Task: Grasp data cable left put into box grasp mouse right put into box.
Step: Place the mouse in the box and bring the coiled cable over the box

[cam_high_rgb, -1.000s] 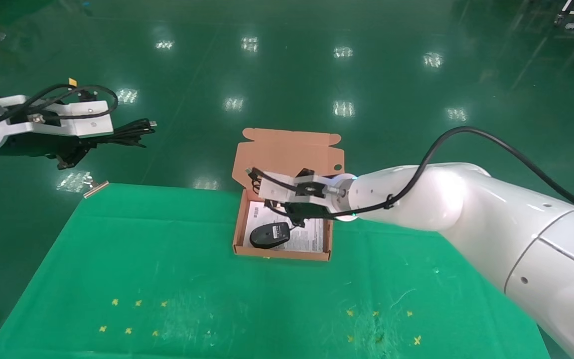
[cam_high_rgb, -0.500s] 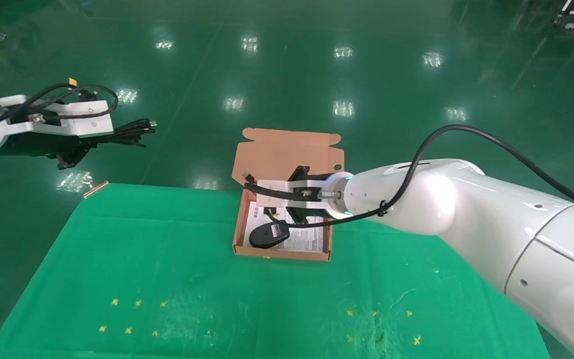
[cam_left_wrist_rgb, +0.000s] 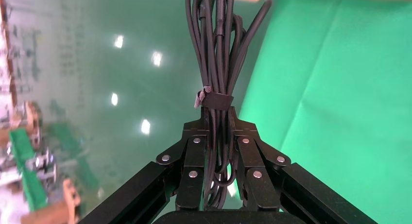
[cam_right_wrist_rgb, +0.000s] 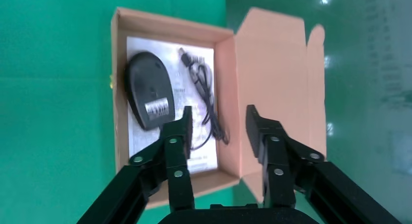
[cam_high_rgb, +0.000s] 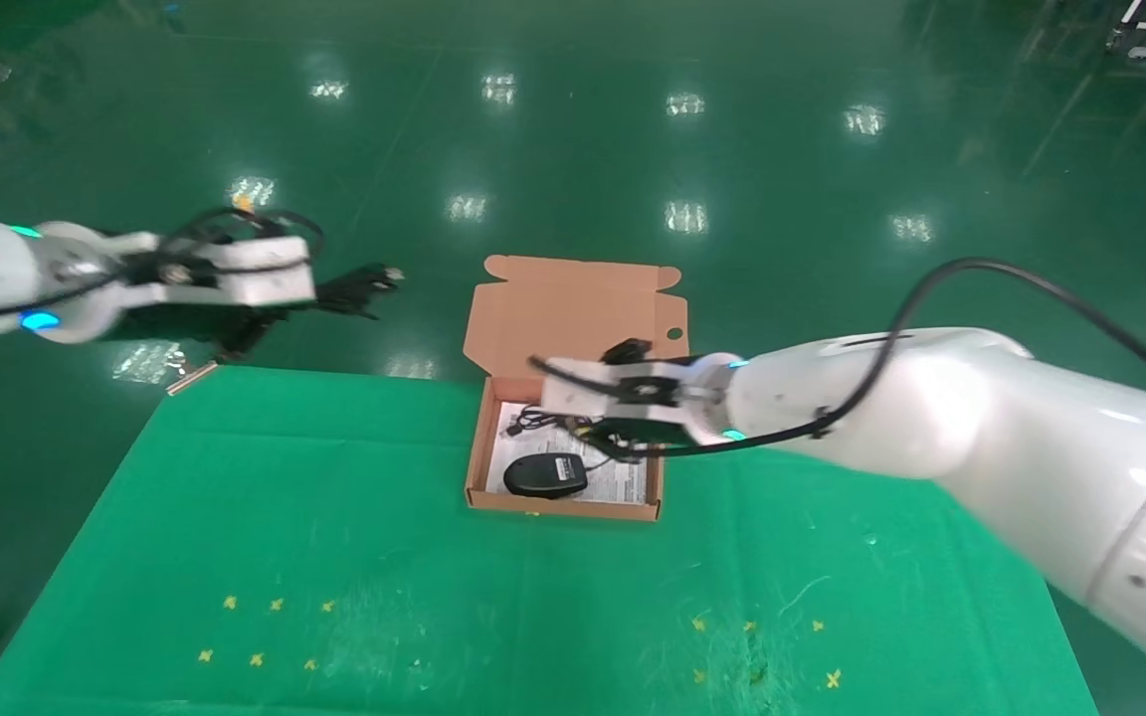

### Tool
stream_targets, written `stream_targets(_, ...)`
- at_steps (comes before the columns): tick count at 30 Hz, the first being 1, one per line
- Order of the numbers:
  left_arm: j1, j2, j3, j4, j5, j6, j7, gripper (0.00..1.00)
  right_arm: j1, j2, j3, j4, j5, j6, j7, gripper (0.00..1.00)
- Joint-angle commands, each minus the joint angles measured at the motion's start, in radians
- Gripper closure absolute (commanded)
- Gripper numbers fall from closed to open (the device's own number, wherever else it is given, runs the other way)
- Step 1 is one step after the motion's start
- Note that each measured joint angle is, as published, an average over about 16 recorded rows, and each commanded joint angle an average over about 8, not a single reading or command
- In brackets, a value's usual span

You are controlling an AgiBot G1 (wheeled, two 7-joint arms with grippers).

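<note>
Above the far side of the box (cam_high_rgb: pixel 573 308), right gripper (cam_right_wrist_rgb: pixel 217 124) with both fingers spread apart and nothing between them. Inside the box, the mouse (cam_high_rgb: pixel 545 474) lying on the white printed sheet (cam_right_wrist_rgb: pixel 199 54), underside label turned up in the right wrist view, its thin cord (cam_right_wrist_rgb: pixel 206 100) coiled loosely beside it toward the hinge of the flap lid (cam_right_wrist_rgb: pixel 272 68). Mouse step judged as done: released, gripper free, mouse resting by itself near the front wall of the box.

Off the left far corner of the green table (cam_high_rgb: pixel 334 557), over the floor (cam_high_rgb: pixel 573 119), left gripper (cam_left_wrist_rgb: pixel 219 151) closed tight on the data cable (cam_left_wrist_rgb: pixel 216 63). Held across the bundle just beside the small tie wrap (cam_left_wrist_rgb: pixel 214 99), probably so the loops stay together and do not spread during carrying. Long end of the bundle pointing out ahead of the gripper, toward the box in the head view, well apart from it for now.

Box open, lid standing back, so free entry from above. Remaining step, as a judgement: bring the cable over the free part of the sheet beside the mouse and open the fingers there. Possible trouble: long bundle lying across the box wall, or catching the mouse cord.
</note>
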Motion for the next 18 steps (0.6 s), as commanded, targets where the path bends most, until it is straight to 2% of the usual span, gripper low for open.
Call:
stream_targets(1,0.014,0.009,0.000,0.001,-0.013,-0.019,0.012,1.00,-0.001,0.016,0.003,0.009,0.007,-0.003,0.009,0.00)
stream_targets(10,0.090,0.125,0.005,0.103,-0.074,-0.162,0.119,1.00,0.032,0.117,0.018,0.029,0.013,0.000,0.082,0.00)
stream_targets(18,0.149,0.292,0.007,0.335,-0.145,-0.306,0.274,1.00,0.080,0.230,0.020,0.084,-0.011,-0.002,0.162,0.00)
